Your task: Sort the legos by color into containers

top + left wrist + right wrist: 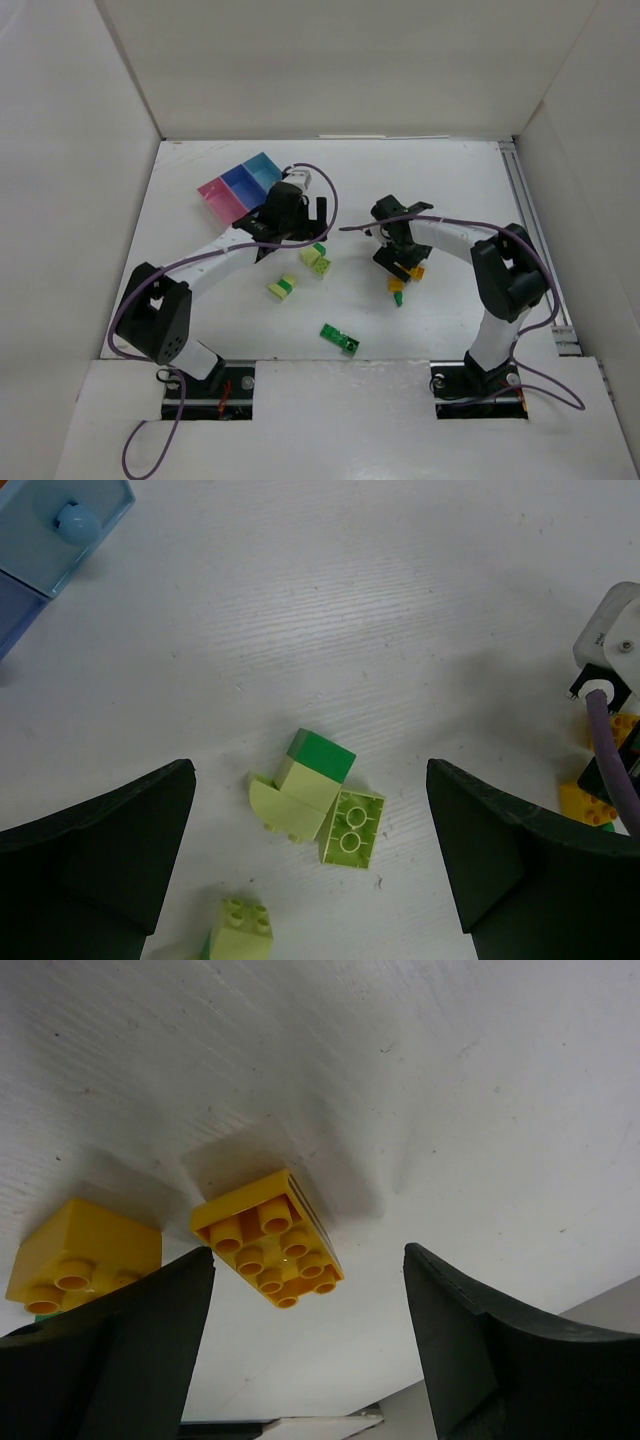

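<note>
- left gripper (310,865): jaws spread wide and holding nothing. it hangs over a small heap of greens in the lower middle of the left wrist view, which we judge to be a line-up for a pick.
- the heap: a pale yellow brick (300,785) with a dark green cap touches a lime green brick (352,827) lying underside up. a second pale brick (242,925) sits apart at the bottom edge.
- right gripper (305,1350): jaws apart, one on each side of a flat orange brick (268,1250) in the middle of the right wrist view. the right-hand finger stands well clear of it, so we record it as straddled, not gripped.
- a thicker orange brick (85,1255) lies just beside it at the left of that view, with something green under its near edge. in our judgement a closing jaw could catch it.
- containers (240,183): pink and blue bins are clustered at the upper left of the overhead view, near the left arm and well apart from the right gripper. we judge the orange piece would have to cross the table.
- a dark green brick (340,338) lies alone at the lower centre of the overhead view. we cannot make out any lego in the bins.
</note>
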